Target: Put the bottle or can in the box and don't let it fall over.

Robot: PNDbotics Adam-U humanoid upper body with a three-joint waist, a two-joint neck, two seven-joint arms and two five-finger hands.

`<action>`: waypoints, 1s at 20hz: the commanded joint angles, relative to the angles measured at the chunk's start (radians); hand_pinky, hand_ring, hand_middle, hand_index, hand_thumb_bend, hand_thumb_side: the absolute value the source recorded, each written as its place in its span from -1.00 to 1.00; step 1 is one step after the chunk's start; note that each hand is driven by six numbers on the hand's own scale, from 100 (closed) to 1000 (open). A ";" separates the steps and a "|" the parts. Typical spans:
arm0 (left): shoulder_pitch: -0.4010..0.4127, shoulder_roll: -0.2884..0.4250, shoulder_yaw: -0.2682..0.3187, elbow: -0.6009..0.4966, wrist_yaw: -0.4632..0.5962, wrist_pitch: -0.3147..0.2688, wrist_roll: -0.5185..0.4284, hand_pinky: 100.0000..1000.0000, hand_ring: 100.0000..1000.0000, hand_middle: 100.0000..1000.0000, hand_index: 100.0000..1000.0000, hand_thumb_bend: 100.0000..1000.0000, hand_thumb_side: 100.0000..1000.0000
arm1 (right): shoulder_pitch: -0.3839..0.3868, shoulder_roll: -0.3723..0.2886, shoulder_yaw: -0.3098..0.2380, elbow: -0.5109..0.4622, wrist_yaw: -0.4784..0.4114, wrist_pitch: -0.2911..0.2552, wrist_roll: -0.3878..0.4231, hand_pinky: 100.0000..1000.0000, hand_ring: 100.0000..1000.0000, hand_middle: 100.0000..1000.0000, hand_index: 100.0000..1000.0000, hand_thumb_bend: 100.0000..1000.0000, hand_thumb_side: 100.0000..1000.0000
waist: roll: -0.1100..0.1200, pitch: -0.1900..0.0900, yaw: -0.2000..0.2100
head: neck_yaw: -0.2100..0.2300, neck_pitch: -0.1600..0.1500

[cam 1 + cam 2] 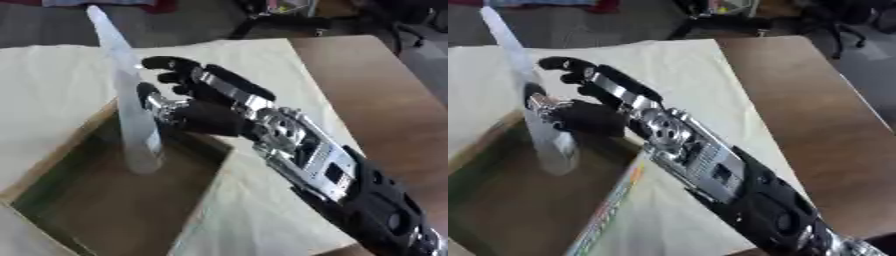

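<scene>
A tall clear bottle stands inside the open cardboard box, its base on the box floor near the right wall and its narrow top leaning slightly to the far left. My right hand reaches in from the lower right and sits just right of the bottle at mid height. The fingers are spread and only slightly bent beside the bottle, not wrapped round it. The thumb lies at the bottle's edge. The left hand shows in neither view.
Cream sheeting covers the surface around the box opening. Bare brown tabletop lies to the right, with its edge further right. Dark chair legs stand on the floor beyond the table.
</scene>
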 commanded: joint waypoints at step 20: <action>0.012 0.038 -0.022 -0.086 -0.026 0.020 -0.031 1.00 1.00 1.00 0.28 -1.00 0.18 | 0.162 -0.166 -0.323 -0.024 -0.189 -0.264 -0.217 0.96 1.00 1.00 0.78 -1.00 -0.05 | 0.034 -0.061 -0.100 | 0.086 -0.010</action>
